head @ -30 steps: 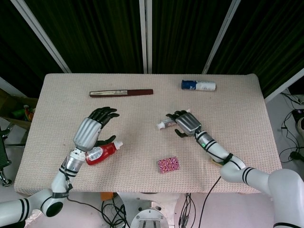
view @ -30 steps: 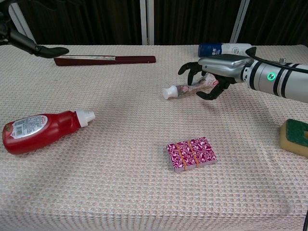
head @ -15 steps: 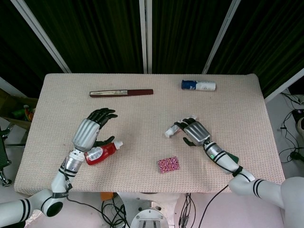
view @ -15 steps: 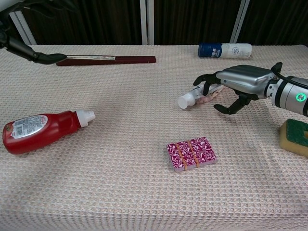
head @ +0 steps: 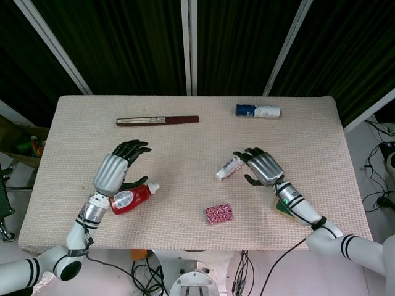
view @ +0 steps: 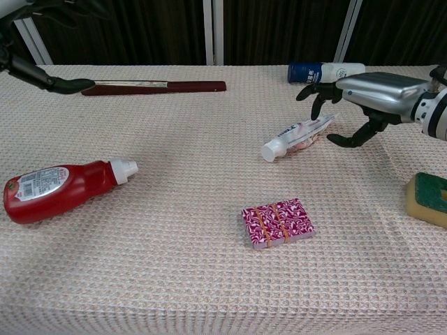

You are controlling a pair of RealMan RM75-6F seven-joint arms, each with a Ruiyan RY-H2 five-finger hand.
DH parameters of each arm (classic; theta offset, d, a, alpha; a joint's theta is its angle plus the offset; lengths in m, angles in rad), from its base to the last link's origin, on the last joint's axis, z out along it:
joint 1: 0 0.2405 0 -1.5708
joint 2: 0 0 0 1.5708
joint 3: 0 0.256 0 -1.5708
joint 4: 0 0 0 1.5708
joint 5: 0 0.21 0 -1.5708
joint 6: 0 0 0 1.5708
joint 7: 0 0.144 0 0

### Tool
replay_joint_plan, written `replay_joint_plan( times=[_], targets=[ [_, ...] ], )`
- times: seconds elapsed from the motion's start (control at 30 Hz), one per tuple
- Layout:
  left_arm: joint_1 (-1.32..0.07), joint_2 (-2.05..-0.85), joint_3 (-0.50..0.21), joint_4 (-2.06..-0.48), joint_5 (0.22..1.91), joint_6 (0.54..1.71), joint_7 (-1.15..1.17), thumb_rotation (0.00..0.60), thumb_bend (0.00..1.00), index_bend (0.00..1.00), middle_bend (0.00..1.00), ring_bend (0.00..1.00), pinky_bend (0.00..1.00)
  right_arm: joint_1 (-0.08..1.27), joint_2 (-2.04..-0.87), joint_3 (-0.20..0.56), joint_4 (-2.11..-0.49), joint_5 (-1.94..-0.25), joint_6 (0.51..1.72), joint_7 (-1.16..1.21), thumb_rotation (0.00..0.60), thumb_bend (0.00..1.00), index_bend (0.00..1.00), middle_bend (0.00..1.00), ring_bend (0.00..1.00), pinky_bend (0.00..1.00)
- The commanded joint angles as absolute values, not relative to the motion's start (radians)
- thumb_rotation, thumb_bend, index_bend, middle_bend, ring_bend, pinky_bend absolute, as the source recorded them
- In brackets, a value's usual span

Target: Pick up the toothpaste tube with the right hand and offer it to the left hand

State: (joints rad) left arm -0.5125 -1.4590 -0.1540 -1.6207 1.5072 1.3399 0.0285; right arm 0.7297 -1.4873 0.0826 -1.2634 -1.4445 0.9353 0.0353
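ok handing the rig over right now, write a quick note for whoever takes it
Right hand: open, fingers spread above the tail end of the toothpaste tube, not gripping it.
Left hand: open, holds nothing, hovering above the red bottle.
Toothpaste tube: lying flat on the table mat, cap pointing toward the left hand's side, apart from the pink card pack.
Done: nothing yet; the tube is not picked up.
Left: grasp the tube with the right hand, lift it, offer it to the left hand.

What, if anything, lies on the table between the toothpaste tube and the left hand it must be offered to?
Nothing visible blocks that stretch. The toothpaste tube lies beside the right hand; bare cloth separates it from the left hand. The red bottle lies under that hand, nearer the robot.
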Motion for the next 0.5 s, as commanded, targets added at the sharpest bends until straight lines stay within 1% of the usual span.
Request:
replay_joint_plan(
  times=[0.03, 0.1, 0.23, 0.37, 0.5],
  targets=[
    [-0.512, -1.458, -0.154, -1.625, 1.506, 1.340, 0.034, 0.600, 0.21, 0.25, 0.19, 0.14, 0.20, 0.767, -1.479, 0.116, -1.267, -1.417, 0.890, 0.017, 0.600, 0.25, 0.15, 0.31, 0.15, 0.23],
    [-0.511, -1.456, -0.155, -1.632, 1.504, 1.339, 0.042, 0.600, 0.21, 0.25, 0.19, 0.14, 0.20, 0.802, -1.486, 0.138, -1.255, -1.392, 0.837, 0.009, 0.600, 0.22, 0.15, 0.29, 0.15, 0.23],
    [-0.508, -1.447, -0.155, -1.650, 1.498, 1.337, 0.062, 0.600, 0.21, 0.24, 0.19, 0.14, 0.20, 0.878, -1.502, 0.156, -1.212, -1.353, 0.705, -0.009, 0.600, 0.21, 0.16, 0.30, 0.15, 0.23],
    [-0.500, -1.436, -0.153, -1.668, 1.483, 1.334, 0.080, 0.600, 0.21, 0.24, 0.18, 0.14, 0.20, 0.935, -1.536, 0.138, -1.143, -1.346, 0.608, -0.050, 0.600, 0.22, 0.19, 0.31, 0.15, 0.23],
    [-0.489, -1.425, -0.150, -1.677, 1.469, 1.334, 0.086, 0.600, 0.21, 0.23, 0.17, 0.14, 0.20, 0.945, -1.552, 0.113, -1.111, -1.353, 0.582, -0.066, 0.600, 0.23, 0.23, 0.33, 0.15, 0.23]
  ],
)
